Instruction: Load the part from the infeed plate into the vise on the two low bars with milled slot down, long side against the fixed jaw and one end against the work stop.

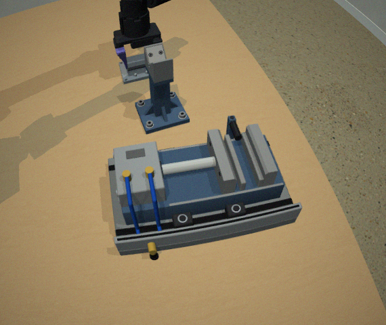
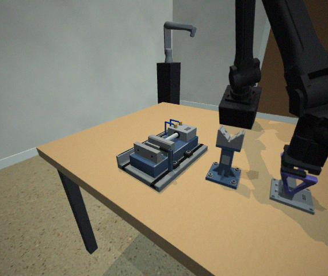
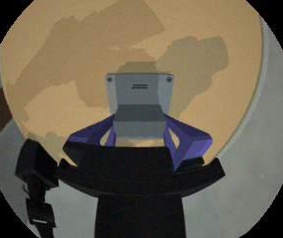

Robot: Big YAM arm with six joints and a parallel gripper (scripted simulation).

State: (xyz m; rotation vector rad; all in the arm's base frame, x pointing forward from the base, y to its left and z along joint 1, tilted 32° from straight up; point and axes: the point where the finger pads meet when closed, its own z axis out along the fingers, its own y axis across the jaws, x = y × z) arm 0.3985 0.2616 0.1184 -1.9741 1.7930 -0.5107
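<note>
The part, a grey block, lies on the grey infeed plate at the table's far side. My gripper stands straight down over it, with the purple fingers against its two short ends, shut on it. The part still rests on the plate. It also shows in the top view, half hidden behind the V-block. The vise stands open, with the fixed jaw, two low bars and the black work stop. I cannot see the slot.
The V-block on its blue post and base stands between the infeed plate and the vise, close to my gripper. The air cylinder block with blue hoses sits at the vise's left end. The table edge curves along the right.
</note>
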